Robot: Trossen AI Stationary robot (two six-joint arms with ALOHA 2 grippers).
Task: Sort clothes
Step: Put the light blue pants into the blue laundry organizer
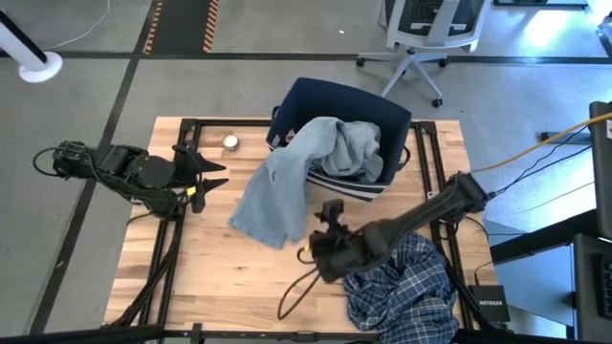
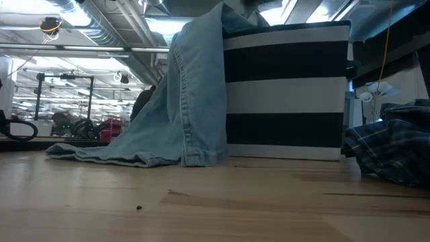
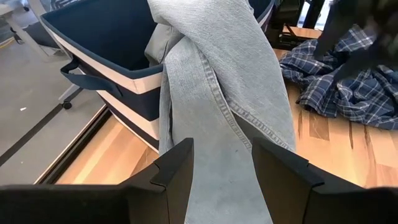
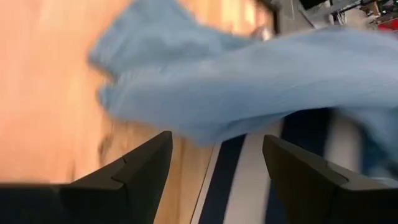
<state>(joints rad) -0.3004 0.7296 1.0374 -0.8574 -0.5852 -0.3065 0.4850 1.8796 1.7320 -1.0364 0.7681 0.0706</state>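
Light denim [image 1: 287, 186] spilling from striped bin [image 1: 397, 119], plaid shirt [image 1: 402, 287] beside, both pincers released.

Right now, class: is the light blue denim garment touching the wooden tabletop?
Touching. In the low view the light blue denim garment drapes down from the striped navy fabric bin and its lower end lies flat on the wooden tabletop.

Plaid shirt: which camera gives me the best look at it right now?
The high view: the plaid shirt lies crumpled at the table's near right corner, partly under the right arm. The left wrist view catches it beyond the denim; the low view shows only an edge; the right wrist view misses it.
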